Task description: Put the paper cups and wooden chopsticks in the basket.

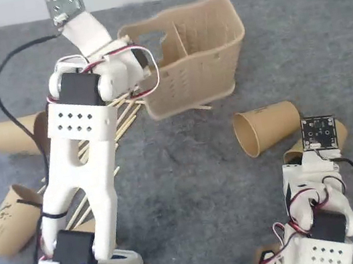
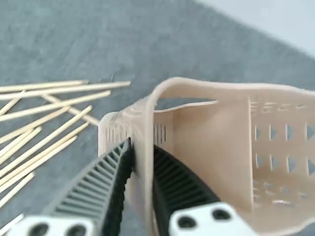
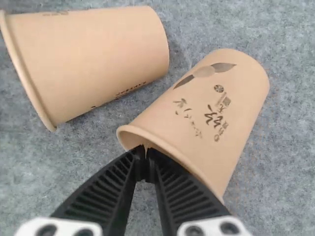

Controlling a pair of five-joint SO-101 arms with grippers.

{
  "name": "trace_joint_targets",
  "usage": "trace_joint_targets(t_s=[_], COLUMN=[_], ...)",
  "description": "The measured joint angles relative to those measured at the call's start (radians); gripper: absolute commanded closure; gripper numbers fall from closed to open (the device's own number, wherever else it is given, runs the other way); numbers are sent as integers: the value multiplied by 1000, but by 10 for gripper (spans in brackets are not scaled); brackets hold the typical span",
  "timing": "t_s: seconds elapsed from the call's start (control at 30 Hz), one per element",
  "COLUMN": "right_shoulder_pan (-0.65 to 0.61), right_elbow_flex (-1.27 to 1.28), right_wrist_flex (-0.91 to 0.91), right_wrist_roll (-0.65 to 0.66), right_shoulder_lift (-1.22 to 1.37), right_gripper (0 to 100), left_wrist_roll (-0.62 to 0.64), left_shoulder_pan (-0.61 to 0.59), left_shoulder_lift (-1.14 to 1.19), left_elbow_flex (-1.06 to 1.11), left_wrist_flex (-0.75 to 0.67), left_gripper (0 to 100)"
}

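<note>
Left wrist view gives us the left tool (image 2: 141,147) clamped on the basket's (image 2: 211,132) end wall, one finger inside and one outside. Loose chopsticks (image 2: 49,106) lie on the grey counter (image 2: 74,39) just beside the basket. Our right tool (image 3: 145,153) is closed, its tips at the mouth of a printed cup (image 3: 211,113) that lies on its side near a plain cup (image 3: 93,54). From the high view, a third cup (image 1: 14,135) and a fourth cup (image 1: 6,225) lie beside the left arm, apart from the basket.
</note>
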Motion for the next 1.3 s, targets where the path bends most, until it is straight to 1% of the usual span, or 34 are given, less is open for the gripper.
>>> trace_joint_targets(t_s=[0.17, 0.27, 0.4, 0.53, 0.77, 0.87, 0.97, 1.07, 1.3], right_shoulder_pan=[0, 0, 0, 0, 0, 0, 0, 0, 0], right_elbow_flex=[0, 0, 0, 0, 0, 0, 0, 0, 0], right_wrist_flex=[0, 0, 0, 0, 0, 0, 0, 0, 0], right_wrist_roll=[0, 0, 0, 0, 0, 0, 0, 0, 0], right_shoulder_lift=[0, 0, 0, 0, 0, 0, 0, 0, 0], right_gripper=[992, 992, 992, 992, 992, 992, 992, 992, 992], left_wrist_roll=[-2, -78, -212, -279, -287, -295, -373, -446, -463], left_shoulder_pan=[37, 64, 77, 69, 37, 29, 31, 40, 41], left_shoulder_lift=[2, 41, 172, 298, 402, 431, 437, 439, 440], left_elbow_flex=[0, -2, -2, 0, -77, -91, -104, -130, -232], left_wrist_flex=[-155, -238, -319, -359, -367, -367, -345, -258, 0], left_gripper=[991, 991, 991, 991, 991, 991, 991, 991, 991])
